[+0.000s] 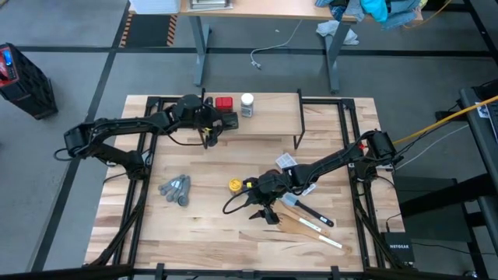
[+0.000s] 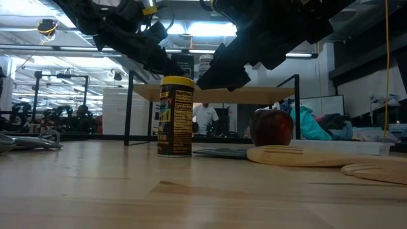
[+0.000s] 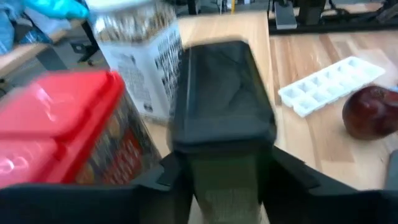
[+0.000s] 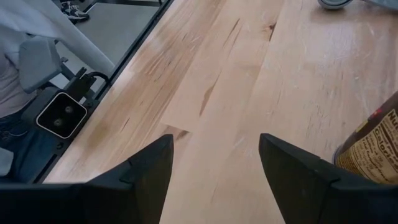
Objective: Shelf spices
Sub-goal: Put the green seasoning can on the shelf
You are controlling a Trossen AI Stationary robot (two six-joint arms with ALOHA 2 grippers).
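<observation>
Black tin (image 3: 221,118) is set on the shelf (image 1: 272,124) beside red tin (image 3: 59,124); left gripper (image 3: 221,180) jaws are parting off it. Amber jar (image 1: 235,184) waits on the table near the right gripper (image 1: 264,208), jaws apart; it likely comes next.

You can read "NETGEAR" on the black box (image 1: 402,250) beside the surface. The amber jar's (image 2: 175,116) label print is partly clear enough for you to read.
</observation>
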